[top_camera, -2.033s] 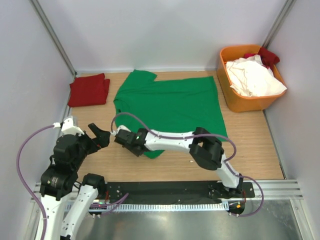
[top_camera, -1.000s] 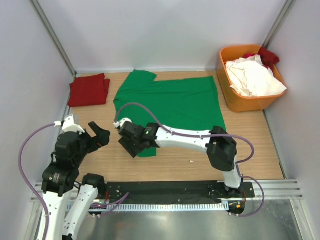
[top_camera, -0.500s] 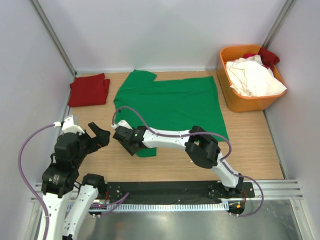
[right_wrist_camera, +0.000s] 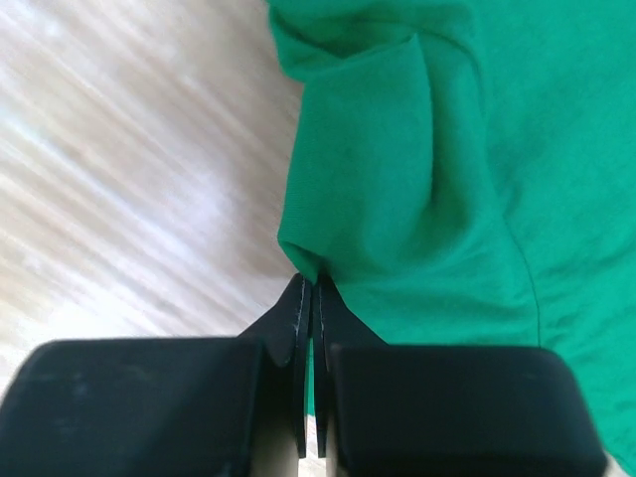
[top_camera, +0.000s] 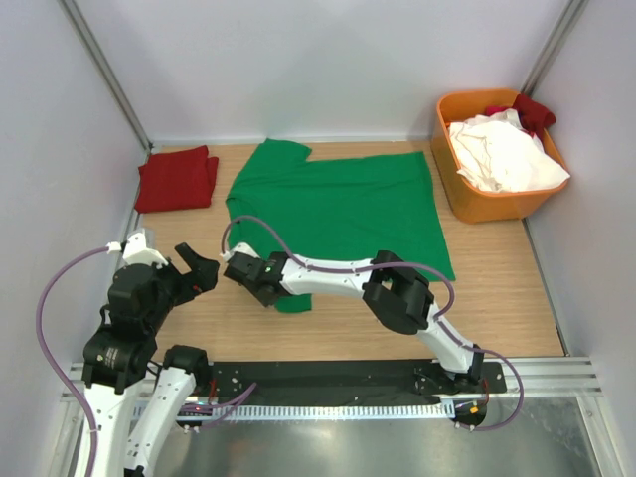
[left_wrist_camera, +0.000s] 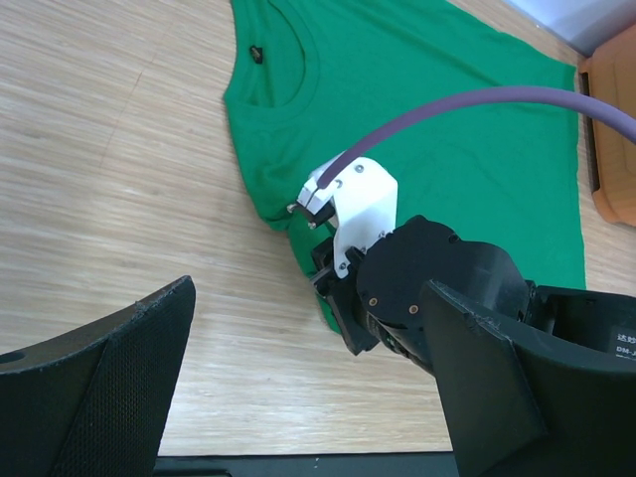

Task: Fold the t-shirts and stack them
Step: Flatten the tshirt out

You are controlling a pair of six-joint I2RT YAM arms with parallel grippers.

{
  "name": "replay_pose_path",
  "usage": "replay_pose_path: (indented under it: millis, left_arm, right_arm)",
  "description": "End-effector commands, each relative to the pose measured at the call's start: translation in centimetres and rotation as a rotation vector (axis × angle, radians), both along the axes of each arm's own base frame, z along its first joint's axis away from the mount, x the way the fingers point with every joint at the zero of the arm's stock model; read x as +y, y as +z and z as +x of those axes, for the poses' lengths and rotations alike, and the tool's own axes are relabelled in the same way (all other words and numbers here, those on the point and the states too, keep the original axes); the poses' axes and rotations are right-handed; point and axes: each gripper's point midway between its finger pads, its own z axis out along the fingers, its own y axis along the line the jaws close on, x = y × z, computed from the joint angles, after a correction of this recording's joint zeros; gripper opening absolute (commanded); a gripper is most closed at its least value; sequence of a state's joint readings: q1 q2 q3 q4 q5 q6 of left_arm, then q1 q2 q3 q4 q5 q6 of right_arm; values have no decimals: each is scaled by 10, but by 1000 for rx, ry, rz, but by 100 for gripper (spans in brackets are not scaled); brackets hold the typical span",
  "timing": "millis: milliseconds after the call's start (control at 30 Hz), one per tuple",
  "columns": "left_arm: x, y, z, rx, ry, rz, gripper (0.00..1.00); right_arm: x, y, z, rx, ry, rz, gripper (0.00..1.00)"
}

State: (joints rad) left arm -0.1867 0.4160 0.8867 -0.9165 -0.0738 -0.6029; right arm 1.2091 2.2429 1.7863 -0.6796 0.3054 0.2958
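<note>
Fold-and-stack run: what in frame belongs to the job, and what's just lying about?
Job:
green t-shirt, near sleeve pinched by the shut right gripper
folded dark red t-shirt, far left
white shirts and red shirt, heaped in the orange bin

Lying about:
the orange bin itself
wooden table

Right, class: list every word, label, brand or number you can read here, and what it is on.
No text can be read.
White print on the right arm: cut off and too small.
Black neck tag on the green shirt: too small.
</note>
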Motion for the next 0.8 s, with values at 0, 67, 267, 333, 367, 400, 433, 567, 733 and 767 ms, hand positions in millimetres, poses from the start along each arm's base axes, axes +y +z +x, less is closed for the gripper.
replay_pose_path:
  millis: [0,67,267,333,367,400,433,567,733,767]
  left_arm:
    - [-3,7,5,-31,-7,-16,95]
    - [-3,7,5,-32,-7,-16,95]
    - [-2,7,5,-31,-4,-16,95]
    - [-2,7,5,-30,-1,-14,95]
    - [-2,7,5,-31,-1,-15,95]
    - [-2,7,5,-30,-1,-14,95]
    - [-1,7,5,-34,1,-15,95]
    - [-2,6,5,-28,-2,-15,95]
    - [-6,4,6,-7,-25,-19,95]
    - [-10,3,6,4,-48,-16,94]
  right_arm:
    - [16,53,-7,8,98,103,1]
    - [23,68,-31,114,207,162,1]
    - [12,134,-49,275,337,390,1]
    - [3,135,-41,283,317,401,2]
    - [-8,125,-30,306,273,387,30]
    - [-13,119,-29,334,261,379,58]
    - [-19,107,-25,355,235,351,69]
    - [-37,79,-21,365,179,258,80]
    - [-45,78,-19,334,143,258,80]
    - [-50,76,-17,325,126,247,80]
